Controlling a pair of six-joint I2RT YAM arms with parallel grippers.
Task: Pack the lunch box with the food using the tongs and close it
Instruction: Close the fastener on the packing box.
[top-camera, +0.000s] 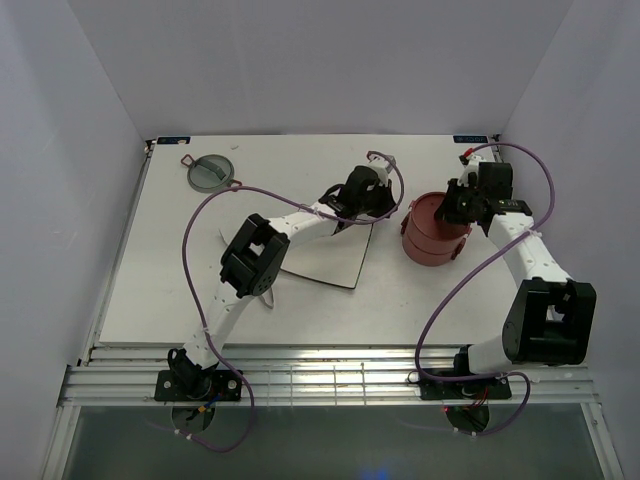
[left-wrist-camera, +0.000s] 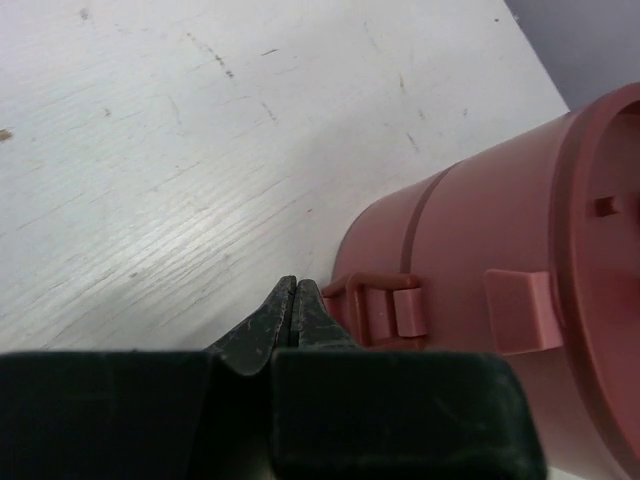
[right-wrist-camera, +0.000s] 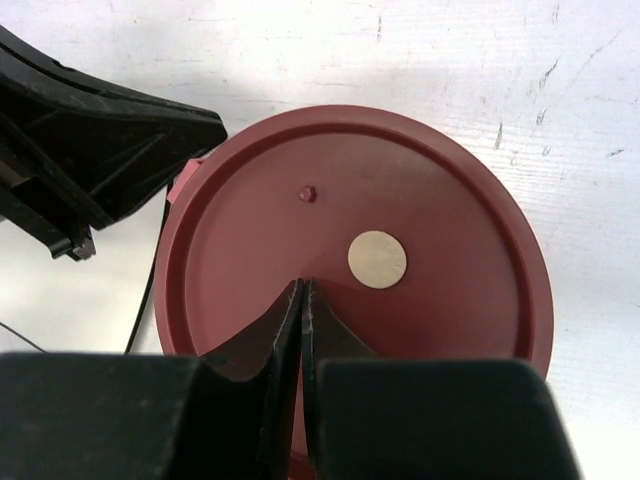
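Observation:
The lunch box (top-camera: 432, 240) stands as a stack of dusty-red bowls right of centre, a flat red disc lid (right-wrist-camera: 350, 200) on top. My right gripper (right-wrist-camera: 303, 287) is shut with nothing in it, its tips just above or on that lid beside a pale round spot (right-wrist-camera: 377, 259); from above it (top-camera: 453, 212) hangs over the stack. My left gripper (left-wrist-camera: 295, 285) is shut and empty, low beside the stack's left wall next to a small side handle (left-wrist-camera: 385, 305). The grey-green top lid (top-camera: 210, 172) lies at the back left. The food is out of view, and the tongs lie partly hidden under the left arm.
A white square plate (top-camera: 325, 258) lies under the left arm at mid-table. The left gripper's black body (right-wrist-camera: 90, 150) sits close to the lid's left edge in the right wrist view. White walls enclose the table on three sides.

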